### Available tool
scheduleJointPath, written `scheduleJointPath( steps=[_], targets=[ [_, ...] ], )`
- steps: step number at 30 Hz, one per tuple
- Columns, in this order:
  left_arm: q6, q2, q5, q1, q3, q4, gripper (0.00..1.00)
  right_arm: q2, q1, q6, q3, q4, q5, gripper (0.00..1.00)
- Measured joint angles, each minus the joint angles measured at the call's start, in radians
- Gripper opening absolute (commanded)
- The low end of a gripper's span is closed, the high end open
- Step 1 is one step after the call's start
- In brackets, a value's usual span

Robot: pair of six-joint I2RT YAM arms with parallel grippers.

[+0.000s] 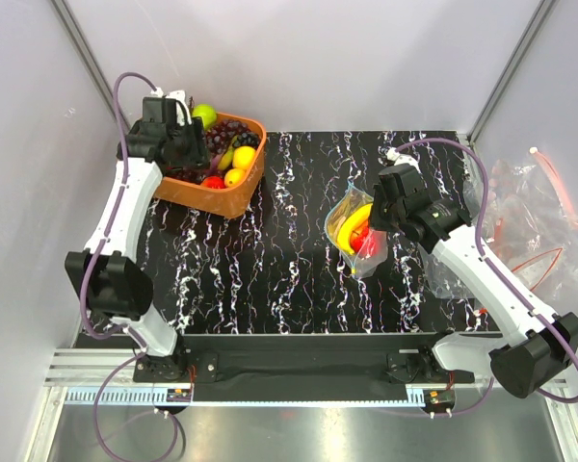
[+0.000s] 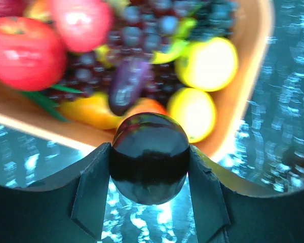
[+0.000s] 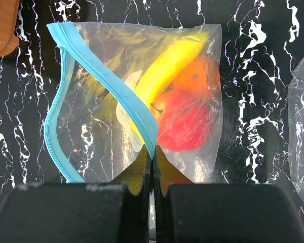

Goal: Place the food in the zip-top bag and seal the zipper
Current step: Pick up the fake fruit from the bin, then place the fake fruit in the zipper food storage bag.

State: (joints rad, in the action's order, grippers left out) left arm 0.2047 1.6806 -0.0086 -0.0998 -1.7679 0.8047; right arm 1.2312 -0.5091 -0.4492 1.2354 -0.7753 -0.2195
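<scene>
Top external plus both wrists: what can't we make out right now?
- Left wrist: fruit in the basket is blurred; the dark round fruit in the left gripper can't be identified.
- Top external: the left arm's own body hides that fruit.
- Right wrist: in the zip-top bag, the yellow fruit and plastic glare cover the red fruit; one or two, cannot tell. The right gripper hides the zipper's pinched stretch.
</scene>
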Motion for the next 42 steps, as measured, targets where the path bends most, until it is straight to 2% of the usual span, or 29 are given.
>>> scheduleJointPath(
  steps=[6,9,16,24,30,33,42],
  targets=[
    [0.064,-0.050,0.228,-0.029,0.114,-0.138,0.36,0.000,0.000,0.001,0.004,-0.007,0.000,0.00],
    [0.100,-0.051,0.272,-0.097,0.157,-0.209,0.39,0.000,0.000,0.005,0.018,-0.020,-0.001,0.00],
    [0.222,-0.118,0.339,-0.356,0.317,-0.466,0.40,0.004,0.000,0.011,0.048,-0.049,-0.009,0.00],
    [0.264,-0.167,0.300,-0.570,0.384,-0.740,0.39,0.017,0.000,0.016,0.058,-0.065,-0.030,0.00],
    [0.195,-0.188,0.243,-0.695,0.469,-0.926,0.38,0.046,0.000,0.023,0.080,-0.068,-0.033,0.00],
    [0.176,-0.187,0.214,-0.727,0.516,-1.011,0.37,0.047,0.000,0.024,0.083,-0.069,-0.034,0.00],
    [0.166,-0.156,0.126,-0.753,0.573,-1.119,0.37,0.058,0.000,0.024,0.110,-0.079,-0.054,0.00]
  ],
)
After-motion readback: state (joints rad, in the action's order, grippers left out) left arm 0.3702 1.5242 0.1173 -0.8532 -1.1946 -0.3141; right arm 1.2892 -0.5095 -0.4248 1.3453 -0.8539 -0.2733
